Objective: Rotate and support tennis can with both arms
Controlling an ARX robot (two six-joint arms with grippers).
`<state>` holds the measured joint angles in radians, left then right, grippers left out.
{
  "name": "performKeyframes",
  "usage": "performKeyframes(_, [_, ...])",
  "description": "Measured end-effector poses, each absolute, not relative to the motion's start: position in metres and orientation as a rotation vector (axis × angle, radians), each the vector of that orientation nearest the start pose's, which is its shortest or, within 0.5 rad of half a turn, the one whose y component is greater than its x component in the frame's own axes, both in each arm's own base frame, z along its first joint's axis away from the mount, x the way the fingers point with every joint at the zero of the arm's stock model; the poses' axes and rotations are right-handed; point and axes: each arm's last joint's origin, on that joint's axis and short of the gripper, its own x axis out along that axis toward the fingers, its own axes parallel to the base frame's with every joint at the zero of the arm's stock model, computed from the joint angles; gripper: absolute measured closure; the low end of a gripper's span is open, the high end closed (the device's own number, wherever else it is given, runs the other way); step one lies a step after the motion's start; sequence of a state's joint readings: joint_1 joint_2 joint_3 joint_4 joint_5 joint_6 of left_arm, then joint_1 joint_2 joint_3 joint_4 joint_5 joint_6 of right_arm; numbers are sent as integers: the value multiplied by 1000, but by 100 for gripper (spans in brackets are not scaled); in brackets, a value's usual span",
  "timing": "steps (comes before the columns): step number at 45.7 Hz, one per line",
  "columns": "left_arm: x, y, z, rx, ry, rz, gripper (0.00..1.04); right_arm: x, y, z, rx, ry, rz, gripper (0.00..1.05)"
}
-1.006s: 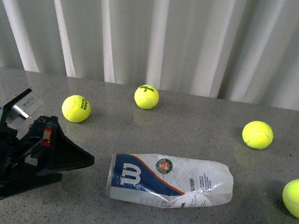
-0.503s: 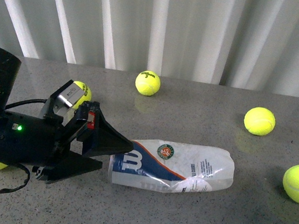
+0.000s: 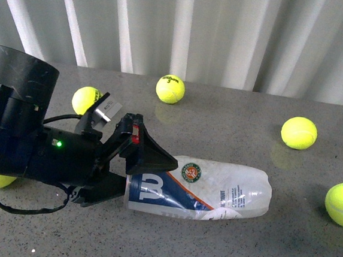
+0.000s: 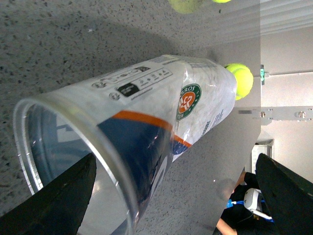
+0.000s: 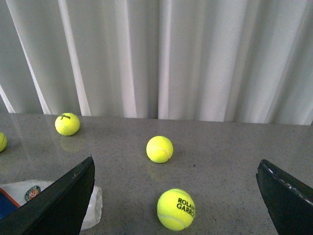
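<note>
Closest in is my left gripper [image 3: 151, 175]. It's wide open, with the jaws spread to either side of the open mouth of the tennis can [image 3: 214, 189], and nothing is clamped. In the left wrist view the silvery rim [image 4: 29, 147] sits right between the jaws, but I honestly can't tell if either one is touching the plastic. The can is lying on its side on the bench [image 3: 221, 247], mouth toward my left arm. The closed end points the other way and looks pretty dented.

My right gripper [image 5: 175, 169] is open too and holding nothing. It doesn't show in the front view at all. Its own camera only catches the crumpled closed end of the can at one edge, so I'd say it's well apart from it.

Farther out, tennis balls [image 3: 299, 132] are scattered over the bench, none touching the can, and behind everything hangs a white curtain [image 3: 227, 37].

Progress-wise, I reckon this is barely started. The left side is lined up on the mouth end, and that's the only bit done. What's left is closing on the can, bringing the right gripper over to steady the far end, and then the actual turning with both arms sharing the load. That dented wall looks flimsy, so I'd guess a gentle squeeze is the way to go.
</note>
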<state>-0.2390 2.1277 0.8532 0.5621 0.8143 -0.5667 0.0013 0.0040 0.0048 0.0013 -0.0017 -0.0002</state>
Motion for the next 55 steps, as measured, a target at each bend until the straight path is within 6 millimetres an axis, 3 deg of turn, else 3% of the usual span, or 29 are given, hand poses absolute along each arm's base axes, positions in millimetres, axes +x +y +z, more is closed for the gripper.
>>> performKeyframes(6, [343, -112, 53, -718, 989, -794, 8, 98, 0, 165, 0, -2, 3, 7])
performKeyframes(20, [344, -119, 50, -775, 986, -766, 68, 98, 0, 165, 0, -2, 3, 7])
performKeyframes(32, [340, -119, 52, -816, 992, -770, 102, 98, 0, 165, 0, -2, 3, 7])
performKeyframes(43, [341, -115, 74, -819, 982, -754, 101, 98, 0, 165, 0, -2, 3, 7])
performKeyframes(48, [341, -109, 94, -793, 995, -727, 101, 98, 0, 165, 0, -2, 3, 7])
performKeyframes(51, [346, -104, 120, -737, 992, -709, 101, 98, 0, 165, 0, -2, 3, 7])
performKeyframes(55, [357, -102, 173, -561, 947, -688, 101, 98, 0, 165, 0, -2, 3, 7])
